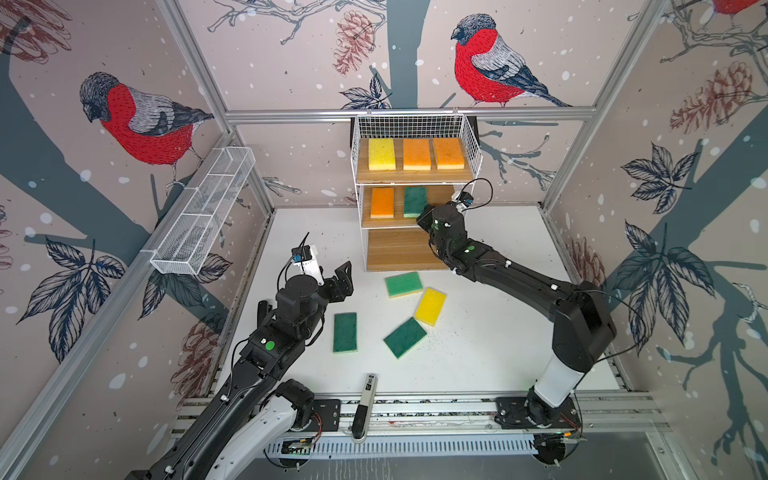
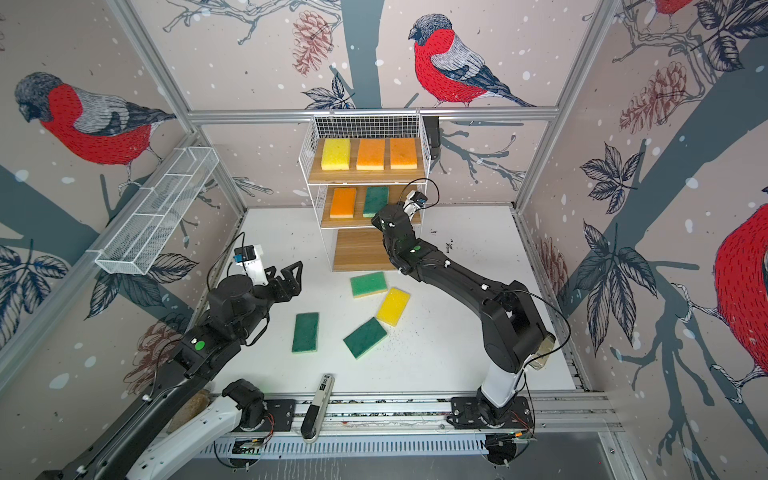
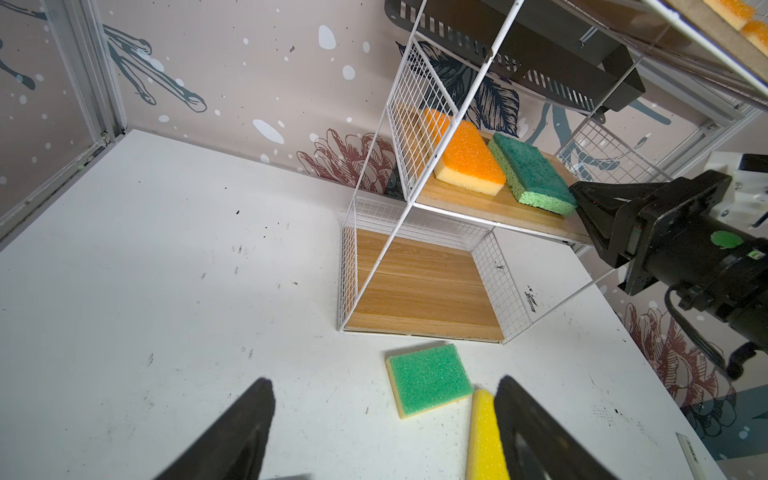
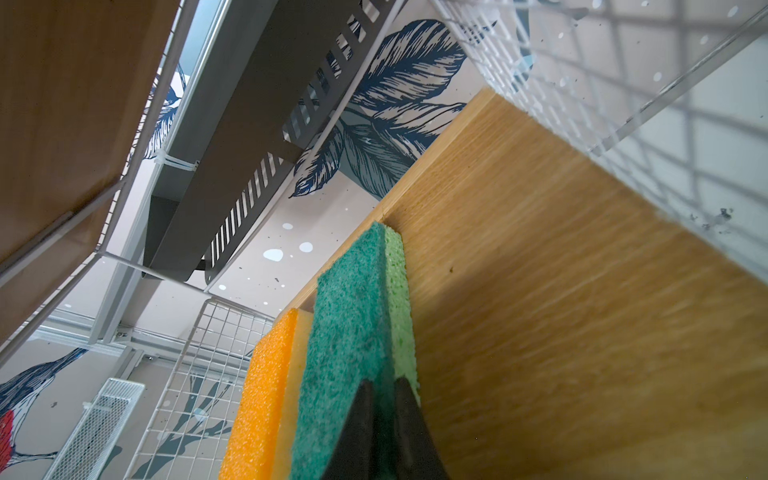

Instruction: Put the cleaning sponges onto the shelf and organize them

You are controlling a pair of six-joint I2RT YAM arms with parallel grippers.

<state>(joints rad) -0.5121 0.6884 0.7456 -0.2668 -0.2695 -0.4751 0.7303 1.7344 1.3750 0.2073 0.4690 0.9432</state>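
The shelf (image 1: 399,249) stands at the back. Its top board holds a yellow sponge (image 1: 381,153) and two orange sponges (image 1: 417,153) (image 1: 449,153). On the middle board lie an orange sponge (image 1: 382,202) and a green sponge (image 1: 414,199). My right gripper (image 4: 384,386) is shut, its tips touching that green sponge's near end (image 3: 540,199). On the table lie a lighter green sponge (image 1: 403,284), a yellow one (image 1: 431,306) and two dark green ones (image 1: 405,336) (image 1: 345,332). My left gripper (image 1: 338,282) hovers open and holds nothing, left of the loose sponges.
A long white mesh basket (image 1: 203,212) hangs on the left wall. A black slotted tray (image 3: 540,41) is fixed behind the shelf. A black-and-white handheld tool (image 1: 363,407) lies on the front rail. The shelf's bottom board is bare.
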